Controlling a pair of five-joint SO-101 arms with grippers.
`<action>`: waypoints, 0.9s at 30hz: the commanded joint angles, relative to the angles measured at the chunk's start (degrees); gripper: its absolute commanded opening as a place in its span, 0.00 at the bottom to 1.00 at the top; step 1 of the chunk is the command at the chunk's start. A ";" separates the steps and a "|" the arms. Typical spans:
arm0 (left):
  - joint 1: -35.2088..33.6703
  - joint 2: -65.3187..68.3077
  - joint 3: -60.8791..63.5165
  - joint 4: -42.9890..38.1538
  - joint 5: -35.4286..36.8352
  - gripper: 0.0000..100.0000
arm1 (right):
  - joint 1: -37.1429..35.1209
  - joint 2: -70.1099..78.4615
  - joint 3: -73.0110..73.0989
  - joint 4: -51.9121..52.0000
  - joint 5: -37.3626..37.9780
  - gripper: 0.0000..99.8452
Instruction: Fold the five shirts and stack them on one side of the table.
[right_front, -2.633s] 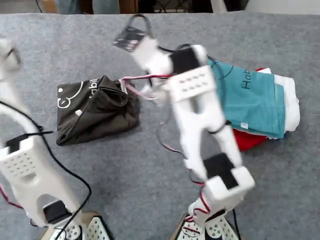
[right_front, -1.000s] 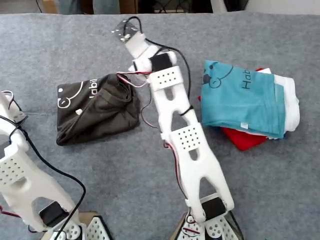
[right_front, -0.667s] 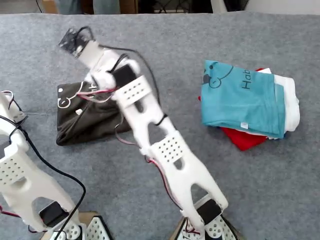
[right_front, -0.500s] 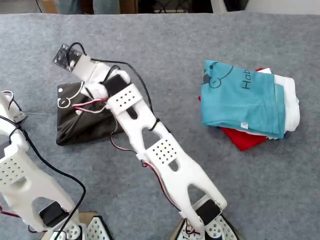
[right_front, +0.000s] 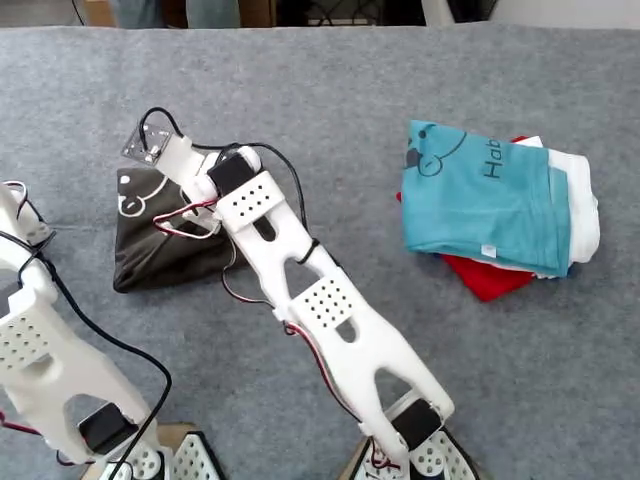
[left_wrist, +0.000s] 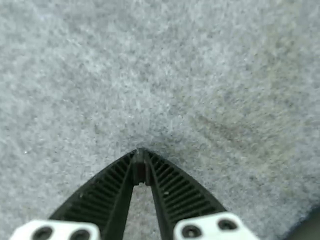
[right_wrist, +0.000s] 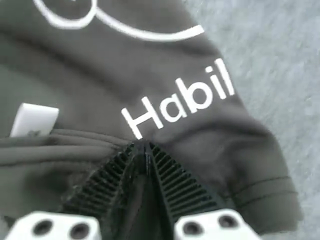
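A dark brown shirt (right_front: 165, 235) with white print lies bunched at the left of the grey table (right_front: 330, 90). My right arm (right_front: 300, 280) stretches diagonally over it. In the right wrist view my right gripper (right_wrist: 142, 148) is shut, pressing on the dark shirt (right_wrist: 210, 130) just under the white lettering. A folded stack sits at the right: a teal shirt (right_front: 480, 200) on top, a white one (right_front: 578, 205) and a red one (right_front: 488, 277) beneath. My left gripper (left_wrist: 140, 156) is shut with nothing in it, tips down on bare felt; the left arm (right_front: 35, 340) stands at the left edge.
Black and red cables (right_front: 280, 185) loop off the right arm above the dark shirt. Open felt lies between the dark shirt and the stack, and along the far side. Both arm bases (right_front: 400, 450) stand at the near edge.
The right arm swung from the table's middle to the left across the dark shirt. The left arm moved down and sideways.
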 joint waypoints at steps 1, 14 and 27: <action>1.36 -1.14 -0.75 -1.14 0.09 0.03 | 0.62 -4.79 -2.42 6.42 -0.26 0.01; 1.01 -1.14 -0.75 -1.14 0.09 0.03 | 4.66 -13.58 -2.24 11.08 -0.53 0.01; 0.92 -1.14 -0.75 -1.14 0.09 0.03 | 4.84 -14.11 5.85 11.08 -6.42 0.01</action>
